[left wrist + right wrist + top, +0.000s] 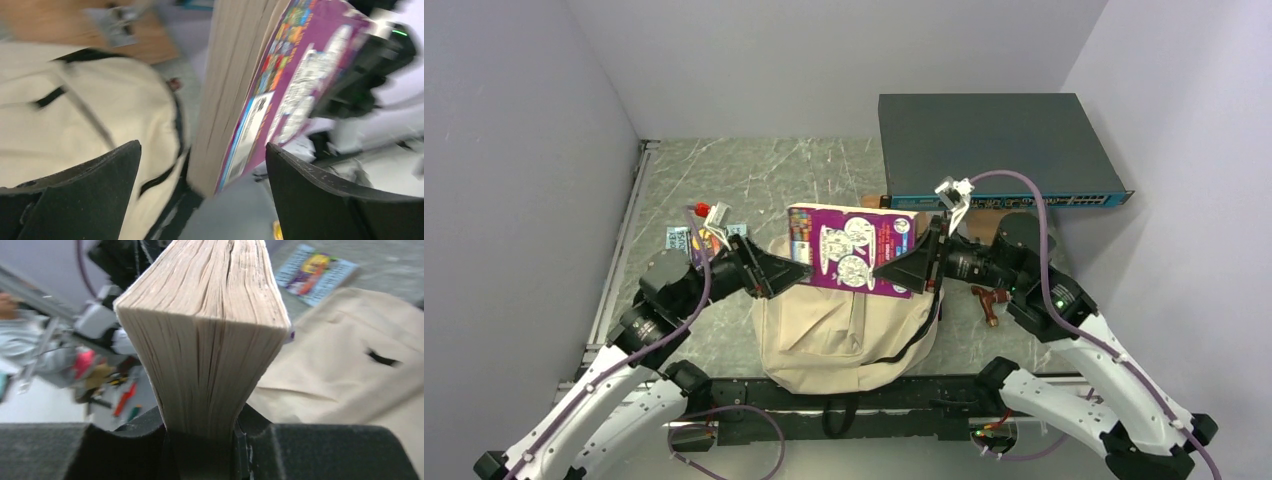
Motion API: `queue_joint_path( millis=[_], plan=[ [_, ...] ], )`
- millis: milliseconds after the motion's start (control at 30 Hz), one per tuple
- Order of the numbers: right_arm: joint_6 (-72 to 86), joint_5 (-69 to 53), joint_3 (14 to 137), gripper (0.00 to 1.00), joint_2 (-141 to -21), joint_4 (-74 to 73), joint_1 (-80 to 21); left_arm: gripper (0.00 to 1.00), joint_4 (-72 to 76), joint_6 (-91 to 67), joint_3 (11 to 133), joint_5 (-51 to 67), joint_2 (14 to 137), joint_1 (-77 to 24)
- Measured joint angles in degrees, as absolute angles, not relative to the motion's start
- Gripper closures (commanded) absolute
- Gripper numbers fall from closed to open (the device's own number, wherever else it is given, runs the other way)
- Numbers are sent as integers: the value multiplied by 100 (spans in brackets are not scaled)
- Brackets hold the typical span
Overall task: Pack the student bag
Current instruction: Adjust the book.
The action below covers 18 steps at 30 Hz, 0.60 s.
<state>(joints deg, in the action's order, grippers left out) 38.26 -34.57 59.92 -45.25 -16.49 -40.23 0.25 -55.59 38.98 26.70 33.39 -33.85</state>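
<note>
Right gripper (906, 270): jaws clamped on the right-hand edge of the purple paperback book (849, 248). The right wrist view shows the page block pinched between both fingers (125, 450). The book is held off the table, cover tilted toward the front.

Left gripper (792, 272): jaws apart, tips at the book's left edge. The left wrist view shows the book in the gap between the spread fingers (95, 190), not gripped.

Student bag (844, 335): cream-beige backpack lying on the table (754, 170) directly below the book, between the two arms.

A second, smaller book (679, 238) lies flat beyond the left arm. A dark network switch (994, 145) sits at the far right.
</note>
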Motion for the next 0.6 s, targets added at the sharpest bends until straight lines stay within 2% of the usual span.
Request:
queue_joint_path(
  millis=[100,200,333,433,600],
  plan=[
    [3142,-2685,6156,100,-4281,-2718,-4021,11,-1253,-5120,4121,1699,3476,-3583],
    [2663,-2001,6278,100,-3872,-3592,-4012,12,-1918,-4882,4060,897,3658,-4045],
    [2246,-1031,6541,100,-3109,-4333,-4012,8,-1977,-4821,3844,-242,4185,-5487],
    [2093,-397,6705,100,-2574,-4440,-4012,11,-1772,-4751,3883,-991,5068,-6333],
    [1918,259,6982,100,-2132,-4414,-4012,18,-1638,-4716,4431,-1739,6823,-6545]
  ],
)
